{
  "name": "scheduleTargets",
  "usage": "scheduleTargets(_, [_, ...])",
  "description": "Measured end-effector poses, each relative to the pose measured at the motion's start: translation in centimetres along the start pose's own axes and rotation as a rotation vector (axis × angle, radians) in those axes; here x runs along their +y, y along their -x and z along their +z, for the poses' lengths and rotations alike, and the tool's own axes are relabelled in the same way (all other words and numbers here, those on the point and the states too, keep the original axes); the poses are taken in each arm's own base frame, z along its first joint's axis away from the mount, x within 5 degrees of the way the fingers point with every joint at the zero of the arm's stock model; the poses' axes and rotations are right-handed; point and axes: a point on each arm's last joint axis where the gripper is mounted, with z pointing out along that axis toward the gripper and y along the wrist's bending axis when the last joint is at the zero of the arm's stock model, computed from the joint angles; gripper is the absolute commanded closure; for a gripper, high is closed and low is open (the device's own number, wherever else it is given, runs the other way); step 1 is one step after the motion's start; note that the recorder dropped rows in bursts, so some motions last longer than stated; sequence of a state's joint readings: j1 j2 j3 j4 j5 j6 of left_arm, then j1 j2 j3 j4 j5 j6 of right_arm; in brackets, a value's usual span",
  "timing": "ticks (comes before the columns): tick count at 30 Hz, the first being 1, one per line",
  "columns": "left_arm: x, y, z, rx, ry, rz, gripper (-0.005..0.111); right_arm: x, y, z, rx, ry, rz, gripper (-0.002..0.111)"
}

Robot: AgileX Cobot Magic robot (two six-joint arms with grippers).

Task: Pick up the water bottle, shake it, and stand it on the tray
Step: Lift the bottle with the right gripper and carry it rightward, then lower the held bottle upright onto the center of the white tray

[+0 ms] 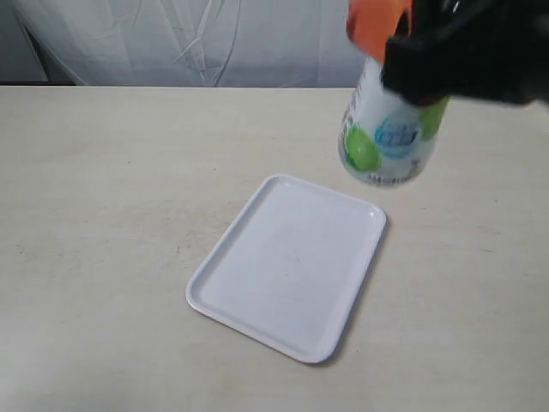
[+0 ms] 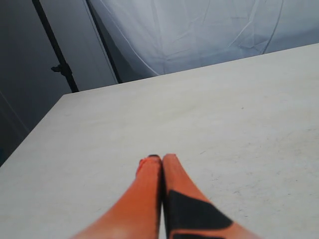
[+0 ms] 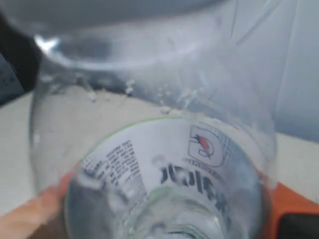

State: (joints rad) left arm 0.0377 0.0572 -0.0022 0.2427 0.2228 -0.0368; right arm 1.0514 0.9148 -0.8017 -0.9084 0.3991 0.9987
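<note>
Right end effector (image 1: 401,47) gripping water bottle (image 1: 388,137), green-white labelled

Water bottle (image 1: 386,137) is blurred over the bench's (image 1: 103,215) far right part; its cap is out of frame above the right gripper (image 1: 399,51), itself smeared and cropped. Left gripper (image 2: 162,160) is cut off below the fingers.

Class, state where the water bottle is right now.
The bottle is upper right in the exterior view, gripped by the right tool, seemingly above the table, beside the tray's far right corner.
</note>
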Motion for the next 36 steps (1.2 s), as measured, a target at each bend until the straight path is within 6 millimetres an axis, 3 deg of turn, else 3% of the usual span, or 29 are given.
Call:
scheduleTargets(4, [0.0, 0.0, 0.0, 0.000, 0.000, 0.000, 0.107, 0.4, -6.0, 2.3, 0.127, 0.036, -0.027, 0.109])
scheduleTargets(6, [0.0, 0.0, 0.0, 0.000, 0.000, 0.000, 0.107, 0.3, -7.3, 2.8, 0.121, 0.020, -0.006, 0.109])
scheduleTargets(11, [0.0, 0.0, 0.0, 0.000, 0.000, 0.000, 0.107, -2.2, -7.9, 3.1, 0.007, -0.255, 0.170, 0.109])
scheduleTargets(14, [0.0, 0.0, 0.0, 0.000, 0.000, 0.000, 0.107, -2.7, -8.0, 3.3, -0.017, -0.312, 0.194, 0.109])
scheduleTargets(20, [0.0, 0.0, 0.0, 0.000, 0.000, 0.000, 0.107, -0.2, -9.7, 5.4, 0.142, -0.109, 0.167, 0.109])
scheduleTargets(25, [0.0, 0.0, 0.0, 0.000, 0.000, 0.000, 0.107, 2.6, -9.5, 6.6, 0.244, 0.124, 0.181, 0.109])
scheduleTargets(36, [0.0, 0.0, 0.0, 0.000, 0.000, 0.000, 0.107, 3.1, -7.9, 7.2, 0.205, 0.147, 0.177, 0.109])
